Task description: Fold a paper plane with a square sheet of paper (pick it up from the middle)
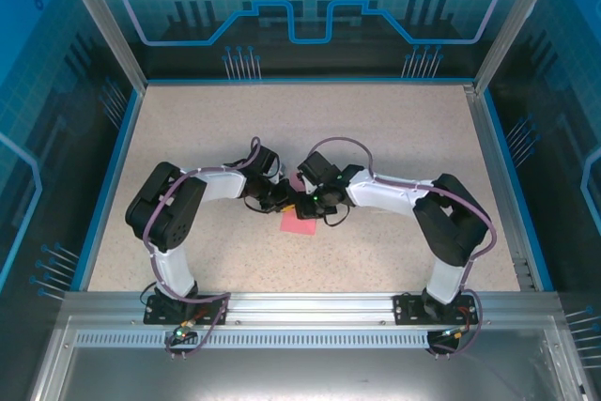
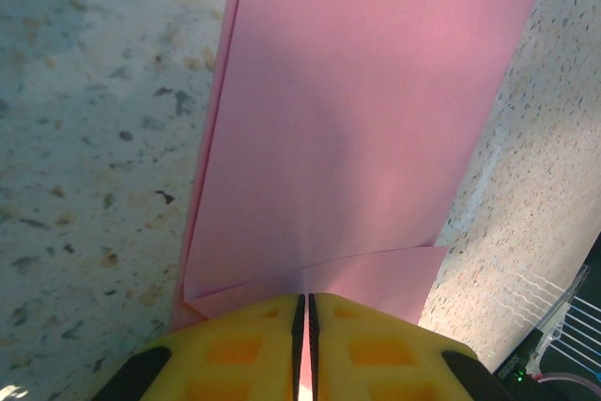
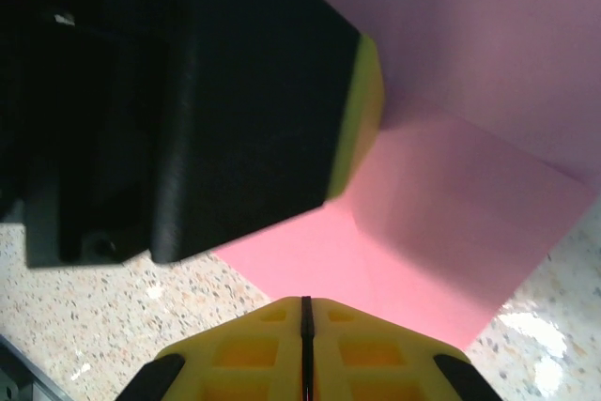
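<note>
Crowding together, shut left fingers and right fingers meet the paper's edges.

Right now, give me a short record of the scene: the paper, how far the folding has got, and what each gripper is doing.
paper: pink, on the speckled table, mid-table between the two arms
folding: partly done, overlapping layers and creases show, no dart shape yet
left gripper: shut, tips at the paper's edge
right gripper: shut, tips at the paper's edge, close to the left gripper
pinched or only pressed: cannot tell
</note>
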